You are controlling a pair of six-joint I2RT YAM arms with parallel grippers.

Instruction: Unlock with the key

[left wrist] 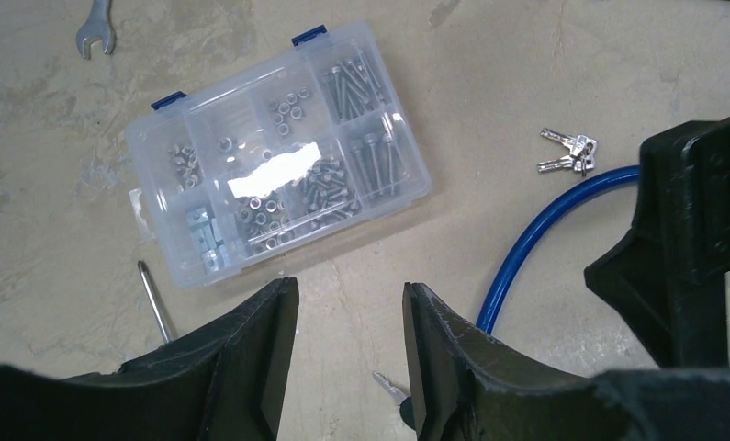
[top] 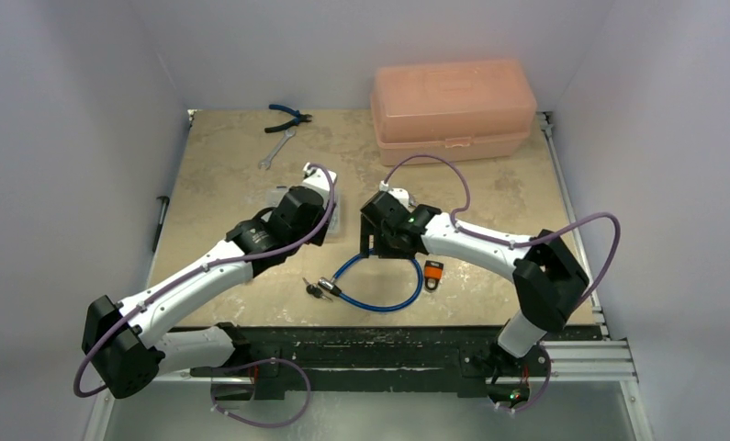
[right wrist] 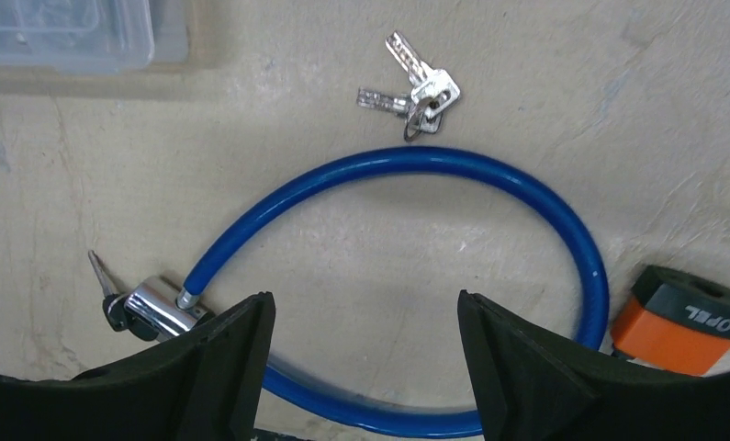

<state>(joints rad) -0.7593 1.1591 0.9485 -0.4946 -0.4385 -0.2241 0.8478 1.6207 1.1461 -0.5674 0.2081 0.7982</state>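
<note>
The key (right wrist: 99,274), a tiny blade with a black head, lies on the table beside the chrome lock barrel (right wrist: 157,310) of the blue cable lock (right wrist: 489,175). In the left wrist view the key (left wrist: 390,387) pokes out from under my right-hand finger, on the table and not gripped. My left gripper (left wrist: 349,287) is partly open over the clear parts box. My right gripper (right wrist: 365,299) is open wide above the cable loop, nothing between its fingers. From above, the key (top: 315,290) sits in front of both grippers, left (top: 329,220) and right (top: 375,246).
An orange padlock (right wrist: 682,322) lies by the cable's right side. A bare silver key bunch (right wrist: 416,89) lies beyond the loop. A clear parts box (left wrist: 278,152) and a screwdriver shaft (left wrist: 156,299) are near my left gripper. A peach toolbox (top: 453,110), pliers (top: 289,114) and wrench (top: 275,149) sit at the back.
</note>
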